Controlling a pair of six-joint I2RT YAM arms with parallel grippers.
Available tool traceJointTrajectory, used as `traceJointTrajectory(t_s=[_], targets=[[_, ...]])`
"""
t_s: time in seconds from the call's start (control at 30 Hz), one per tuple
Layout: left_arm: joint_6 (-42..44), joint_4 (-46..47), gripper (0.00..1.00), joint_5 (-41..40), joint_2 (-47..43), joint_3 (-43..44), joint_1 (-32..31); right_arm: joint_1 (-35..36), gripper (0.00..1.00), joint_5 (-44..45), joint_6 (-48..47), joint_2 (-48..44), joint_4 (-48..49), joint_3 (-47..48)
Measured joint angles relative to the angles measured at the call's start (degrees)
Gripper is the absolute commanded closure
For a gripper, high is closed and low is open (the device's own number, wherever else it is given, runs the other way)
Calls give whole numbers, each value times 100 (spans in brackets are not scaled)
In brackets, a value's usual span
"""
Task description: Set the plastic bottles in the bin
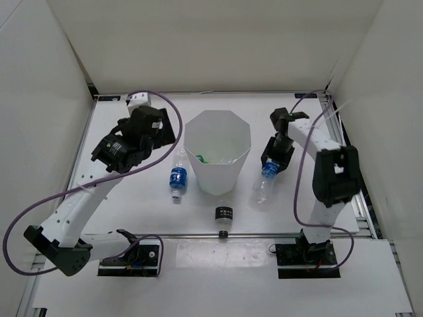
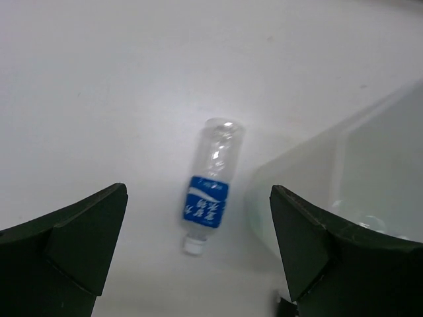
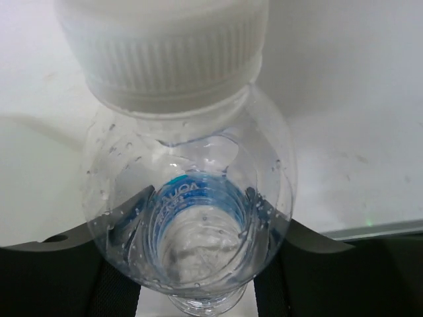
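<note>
The left gripper (image 2: 198, 193) stands wide open and empty above a blue-labelled bottle (image 2: 207, 196), which lies on the table (image 1: 152, 206) just left of the bin (image 1: 218, 148). The right gripper (image 1: 272, 162) is clamped on a second bottle (image 1: 264, 183) right of the bin. A green bottle (image 1: 201, 158) lies inside the bin.

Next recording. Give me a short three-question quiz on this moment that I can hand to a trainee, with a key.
1. True or false: the left gripper is shut on a bottle.
2. Where is the black cylinder? A) inside the bin; B) on the table, between the bin and the arm bases; C) in the right gripper.
3. How many blue-labelled bottles are outside the bin?

Key:
1. False. Its fingers stand wide apart above the lying bottle, which is left of the bin.
2. B.
3. Two: the lying bottle and the held bottle in the right gripper.
</note>
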Motion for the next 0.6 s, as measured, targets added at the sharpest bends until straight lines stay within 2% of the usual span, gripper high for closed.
traceJointTrajectory(t_s=[0.1,0.23,0.3,0.4,0.5,0.53,0.57,0.6], targets=[[-271,-85,0,103,-92,-809,415,-2,61,238,175,-999,-424,382],[-481,-20,0,614,-271,-1904,927,87,58,494,341,-2009,-686,2061],[-555,109,0,848,-306,-2315,1082,267,57,623,341,-2205,-684,3143],[-586,426,0,1180,-341,-2741,1110,780,50,798,236,-2291,-590,4446],[-527,828,0,1484,-358,-2959,1110,1521,45,1080,-50,-2258,-310,4903],[-503,946,0,1567,-341,-2979,1108,1786,41,1172,-153,-2232,-258,4922],[-485,1075,0,1652,-308,-2986,1110,2035,23,1281,-282,-2153,-234,4922],[-472,1198,0,1718,-262,-2986,1108,2271,14,1390,-391,-2048,-212,4918]])
